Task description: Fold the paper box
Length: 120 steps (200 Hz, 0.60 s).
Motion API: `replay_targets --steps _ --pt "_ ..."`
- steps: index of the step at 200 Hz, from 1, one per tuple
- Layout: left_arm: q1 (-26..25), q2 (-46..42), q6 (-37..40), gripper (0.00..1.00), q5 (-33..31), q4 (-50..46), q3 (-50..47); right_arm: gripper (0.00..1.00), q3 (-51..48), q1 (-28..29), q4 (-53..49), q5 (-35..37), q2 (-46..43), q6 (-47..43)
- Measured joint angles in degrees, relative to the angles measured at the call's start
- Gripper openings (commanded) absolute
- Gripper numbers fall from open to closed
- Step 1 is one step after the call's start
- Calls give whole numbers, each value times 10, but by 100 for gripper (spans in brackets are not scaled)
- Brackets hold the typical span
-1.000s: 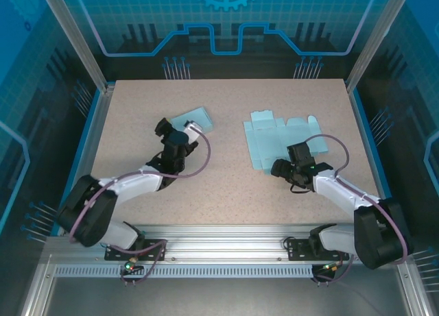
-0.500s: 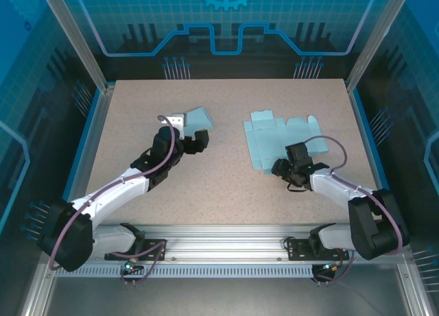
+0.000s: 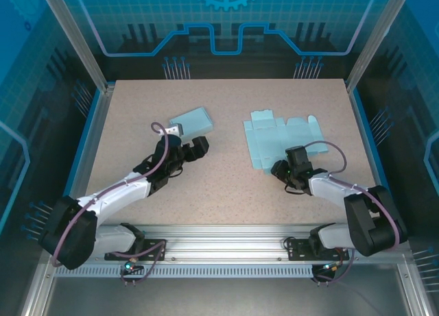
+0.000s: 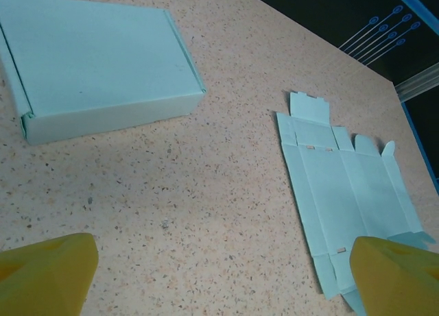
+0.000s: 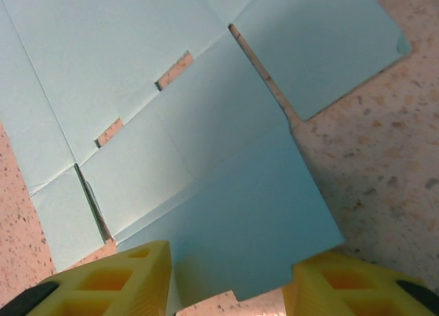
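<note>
A folded pale-blue paper box [image 3: 191, 120] lies closed on the table at the left; in the left wrist view the same box [image 4: 96, 62] is at the top left. My left gripper [image 3: 190, 147] hovers just in front of it, open and empty, its midpoint [image 4: 223, 275] over bare table. A flat, unfolded box blank [image 3: 274, 141] lies to the right, and its sheet [image 4: 343, 192] is also in the left wrist view. My right gripper [image 3: 296, 155] is at the blank's near edge. Its jaws stand apart around a slightly lifted flap [image 5: 247, 220], gripper midpoint [image 5: 226, 278].
The speckled tabletop [image 3: 233, 186] has free room in the middle and along the near edge. Metal frame posts [image 3: 96, 90] and blue walls close in the sides and back. Slots and creases mark the blank [image 5: 171, 90].
My left gripper has drawn back toward me from the folded box, which now lies uncovered. The right gripper's jaws have narrowed around the blank's near flap.
</note>
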Motion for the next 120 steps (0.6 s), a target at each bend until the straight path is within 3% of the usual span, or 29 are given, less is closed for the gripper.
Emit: replay_targets --steps 38,76,120 --pt "-1 11 -17 96 3 7 -4 18 5 -3 28 2 31 11" --pt "-3 41 -45 95 18 17 -4 7 14 0 109 -41 73 35" --pt "-7 87 -67 95 50 37 -5 0 -11 22 154 -62 40 96"
